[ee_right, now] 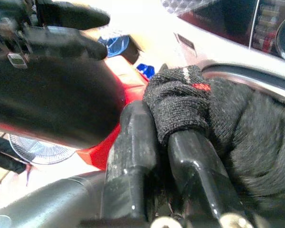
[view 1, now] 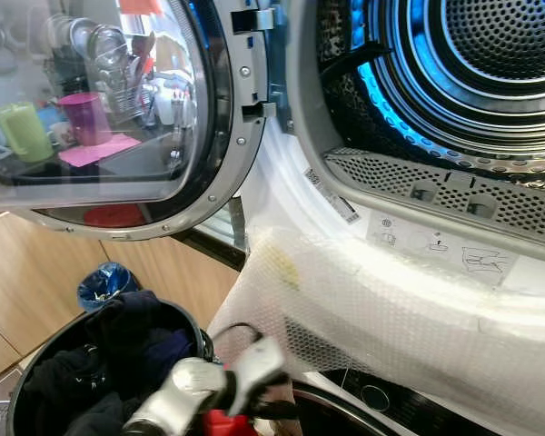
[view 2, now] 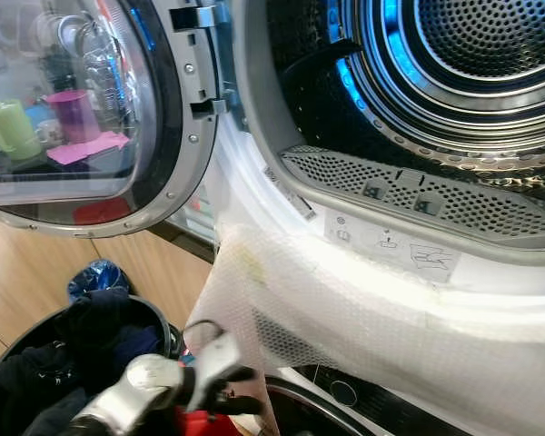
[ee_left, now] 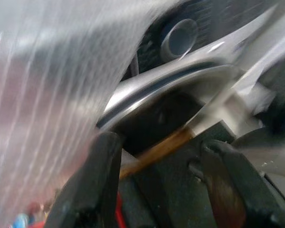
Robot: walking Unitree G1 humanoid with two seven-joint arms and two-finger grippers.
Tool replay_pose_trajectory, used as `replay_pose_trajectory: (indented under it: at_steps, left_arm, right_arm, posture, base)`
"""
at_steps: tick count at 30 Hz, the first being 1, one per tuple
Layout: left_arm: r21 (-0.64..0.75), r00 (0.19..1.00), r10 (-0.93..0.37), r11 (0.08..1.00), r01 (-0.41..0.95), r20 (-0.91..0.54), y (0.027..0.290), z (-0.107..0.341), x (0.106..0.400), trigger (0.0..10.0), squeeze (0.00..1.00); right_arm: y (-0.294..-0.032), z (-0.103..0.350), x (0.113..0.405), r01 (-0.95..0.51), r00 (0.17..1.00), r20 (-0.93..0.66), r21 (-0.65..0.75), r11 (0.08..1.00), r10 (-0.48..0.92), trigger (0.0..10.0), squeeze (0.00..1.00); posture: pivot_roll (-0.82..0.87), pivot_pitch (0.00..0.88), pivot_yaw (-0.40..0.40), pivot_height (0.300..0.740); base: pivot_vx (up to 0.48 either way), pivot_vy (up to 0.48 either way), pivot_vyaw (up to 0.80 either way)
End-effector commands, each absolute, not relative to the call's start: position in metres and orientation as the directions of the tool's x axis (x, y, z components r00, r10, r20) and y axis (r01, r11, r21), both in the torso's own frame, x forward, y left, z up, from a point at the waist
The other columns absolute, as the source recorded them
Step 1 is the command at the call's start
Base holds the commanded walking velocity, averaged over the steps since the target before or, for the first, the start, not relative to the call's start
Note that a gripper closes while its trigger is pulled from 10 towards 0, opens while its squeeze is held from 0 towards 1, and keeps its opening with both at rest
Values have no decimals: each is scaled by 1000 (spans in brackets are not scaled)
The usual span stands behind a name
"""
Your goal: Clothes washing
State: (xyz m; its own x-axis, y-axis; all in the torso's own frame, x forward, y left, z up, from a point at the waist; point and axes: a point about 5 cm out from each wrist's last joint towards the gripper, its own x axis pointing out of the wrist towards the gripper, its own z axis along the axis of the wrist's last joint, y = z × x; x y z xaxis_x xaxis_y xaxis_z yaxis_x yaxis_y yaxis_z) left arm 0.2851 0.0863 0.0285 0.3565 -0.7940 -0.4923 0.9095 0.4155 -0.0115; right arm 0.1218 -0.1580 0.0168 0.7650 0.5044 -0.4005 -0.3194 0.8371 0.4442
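Head views: drum (view 1: 490,54) has no clothes visible inside, door (view 1: 109,118) swung open; basket (view 1: 36,400) holds dark clothes (view 1: 132,341); loading seems barely begun.
L wrist: left gripper (ee_left: 154,156) fingers apart, nothing between them; bubble wrap (ee_left: 42,85) just beside one finger.
R wrist: right gripper (ee_right: 166,147) fingers closed, pinching black knit garment (ee_right: 190,99), which bulges beyond the tips; it is not yet in the drum.
Left to do: probably nearly all.

One open drum (view 1: 490,64), one round glass door (view 1: 118,109), one bubble-wrap sheet (view 1: 391,309), one dark basket (view 1: 27,381) of clothes. One pictogram sticker and one barcode sticker showing on the rim. Two black fingers (ee_right: 133,142) pinching one dark knitted garment (ee_right: 237,123). Two cups reflecting in the door: one green (view 1: 20,130), one pink (view 1: 84,116).
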Motion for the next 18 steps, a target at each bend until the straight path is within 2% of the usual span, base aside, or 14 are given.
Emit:
replay_pose_trajectory:
  at_steps: [1, 4, 5, 6, 7, 8, 9, 10, 12, 14, 15, 18]
  left_arm:
    - [-1, 375, -813, 420, 908, -446, 81, 35, 288, 10000, 1000]
    - [21, 380, -878, 391, 920, -290, 74, 67, 294, 10000, 1000]
    - [31, 356, -907, 358, 933, -225, 72, 81, 293, 10000, 902]
    - [29, 342, -917, 343, 939, -204, 71, 85, 292, 10000, 690]
    - [29, 342, -917, 343, 939, -204, 71, 85, 292, 10000, 690]
    - [38, 330, -926, 328, 944, -182, 71, 90, 291, 10000, 0]
    - [56, 329, -934, 324, 944, -142, 75, 97, 288, 10000, 0]
    - [111, 382, -912, 368, 923, -149, 84, 96, 287, 10000, 0]
    - [130, 465, -873, 449, 884, -147, 97, 92, 286, 10000, 0]
    - [135, 483, -864, 466, 874, -144, 99, 91, 286, 10000, 0]
    - [190, 591, -794, 564, 803, -140, 118, 88, 285, 10000, 0]
    - [266, 750, -652, 707, 656, -117, 145, 85, 286, 10000, 0]
  right_arm:
    - [-158, 26, 126, -342, 784, -358, 434, 834, 507, 0, 0]
    - [-160, 23, 124, -342, 783, -362, 429, 836, 507, 0, 0]
    - [-160, 22, 123, -345, 781, -364, 427, 836, 508, 0, 0]
    - [-160, 22, 123, -348, 780, -363, 426, 835, 509, 0, 0]
    - [-160, 22, 123, -348, 780, -363, 426, 835, 509, 0, 0]
    - [-160, 22, 122, -348, 782, -359, 427, 835, 510, 0, 0]
    - [-159, 21, 123, -339, 790, -352, 431, 836, 502, 0, 0]
    - [-159, 21, 124, -327, 802, -345, 432, 841, 488, 0, 0]
    - [-159, 23, 125, -315, 822, -317, 438, 842, 472, 0, 0]
    - [-159, 24, 125, -313, 826, -312, 438, 843, 469, 0, 0]
    - [-158, 30, 124, -322, 844, -260, 455, 831, 469, 0, 0]
    - [-155, 32, 119, -338, 841, -237, 473, 814, 487, 0, 0]
  posture:
    - [-61, 0, 95, 740]
    - [-55, 0, 96, 740]
    - [-54, 0, 96, 740]
    - [-52, 0, 95, 740]
    - [-52, 0, 95, 740]
    - [-47, 0, 96, 740]
    - [-39, 0, 96, 740]
    - [-39, 0, 96, 740]
    - [-32, 0, 98, 740]
    - [-32, 0, 98, 740]
    - [-22, 0, 99, 740]
    - [-9, 0, 96, 740]
  base:
    - [0, 0, 0]
    - [0, 0, 0]
    - [0, 0, 0]
    - [0, 0, 0]
    - [0, 0, 0]
    - [0, 0, 0]
    - [0, 0, 0]
    - [0, 0, 0]
    - [0, 0, 0]
    - [0, 0, 0]
    - [0, 0, 0]
    - [0, 0, 0]
